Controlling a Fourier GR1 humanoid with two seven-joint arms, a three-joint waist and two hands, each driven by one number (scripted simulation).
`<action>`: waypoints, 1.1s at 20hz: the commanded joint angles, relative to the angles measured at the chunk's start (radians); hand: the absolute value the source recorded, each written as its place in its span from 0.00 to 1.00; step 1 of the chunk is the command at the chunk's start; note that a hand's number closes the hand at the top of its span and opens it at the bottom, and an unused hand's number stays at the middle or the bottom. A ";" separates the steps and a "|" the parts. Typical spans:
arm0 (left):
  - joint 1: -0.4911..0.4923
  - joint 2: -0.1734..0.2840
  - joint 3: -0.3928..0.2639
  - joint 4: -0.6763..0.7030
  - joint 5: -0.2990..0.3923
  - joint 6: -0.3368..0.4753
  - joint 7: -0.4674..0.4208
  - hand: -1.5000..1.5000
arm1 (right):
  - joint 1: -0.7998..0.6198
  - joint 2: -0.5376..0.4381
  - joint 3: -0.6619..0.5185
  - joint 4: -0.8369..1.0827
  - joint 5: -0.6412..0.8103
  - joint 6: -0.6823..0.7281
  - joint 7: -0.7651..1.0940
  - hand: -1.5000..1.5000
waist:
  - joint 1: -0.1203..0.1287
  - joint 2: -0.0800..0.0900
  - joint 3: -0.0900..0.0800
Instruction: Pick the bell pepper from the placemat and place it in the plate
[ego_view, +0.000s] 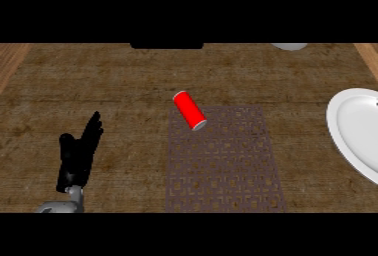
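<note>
a red cylinder-shaped bell pepper (190, 110) lies tilted across the patterned placemat's (225, 165) eleven o'clock corner, the white plate (353, 131) well apart at three o'clock.

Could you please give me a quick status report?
Left hand open, resting at lower left. Right hand unseen. Red cylinder at placemat corner, untouched. Plate at right. Nothing between.

Red cylindrical object (190, 110): lying tilted across the far-left corner of the grey patterned placemat (225, 165). White round plate (354, 132): right of placemat, apart. Black robot left hand (77, 152): left of placemat.
</note>
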 joint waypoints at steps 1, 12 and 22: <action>0.026 0.003 -0.002 -0.029 0.007 -0.025 -0.017 0.50 | -0.054 -0.088 -0.033 0.233 -0.013 0.016 -0.098 1.00 | 0.006 0.001 0.001; -0.057 0.011 0.017 0.024 -0.002 -0.034 0.035 0.50 | -0.176 -0.164 0.035 0.670 0.010 0.205 -0.225 0.00 | 0.016 0.007 0.002; 0.005 -0.018 0.019 0.002 -0.017 0.000 -0.007 0.50 | -0.193 -0.127 -0.167 0.656 -0.272 0.261 -0.550 0.00 | -0.019 -0.006 0.001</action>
